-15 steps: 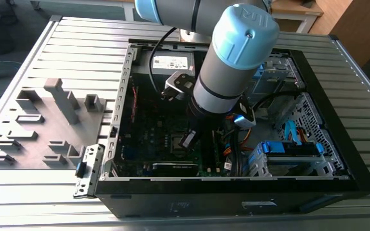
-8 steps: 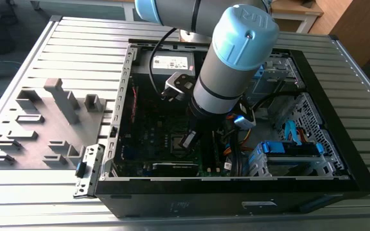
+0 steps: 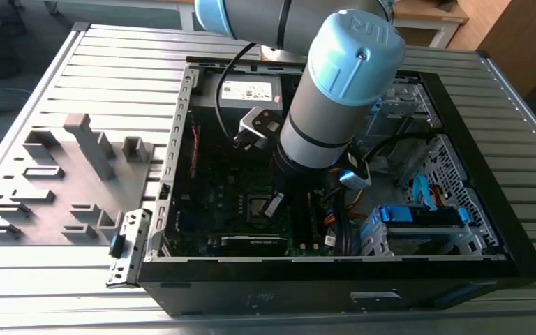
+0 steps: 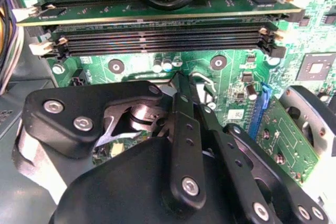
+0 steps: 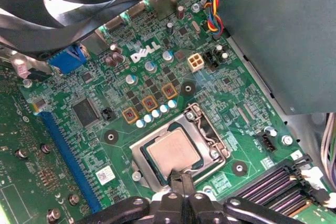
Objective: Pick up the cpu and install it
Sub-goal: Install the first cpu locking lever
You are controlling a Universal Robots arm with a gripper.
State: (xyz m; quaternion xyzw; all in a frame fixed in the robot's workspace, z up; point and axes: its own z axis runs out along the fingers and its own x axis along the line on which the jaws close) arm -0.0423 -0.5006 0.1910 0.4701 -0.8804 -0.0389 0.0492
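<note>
While my arm reaches down into the open computer case [image 3: 454, 230] on the counter [image 3: 109, 77], my end effector [image 5: 181, 179] hangs over the motherboard [image 5: 157, 77] with its fingers pressed together at the edge of the cpu [image 5: 170, 153]. That silvery chip lies flat in its socket [image 5: 207, 129], beside 4 memory slots [image 4: 163, 38].

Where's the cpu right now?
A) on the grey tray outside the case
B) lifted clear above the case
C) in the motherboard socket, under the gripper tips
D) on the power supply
C: in the first wrist view the cpu lies flat inside the socket frame, with the gripper at its edge.
</note>
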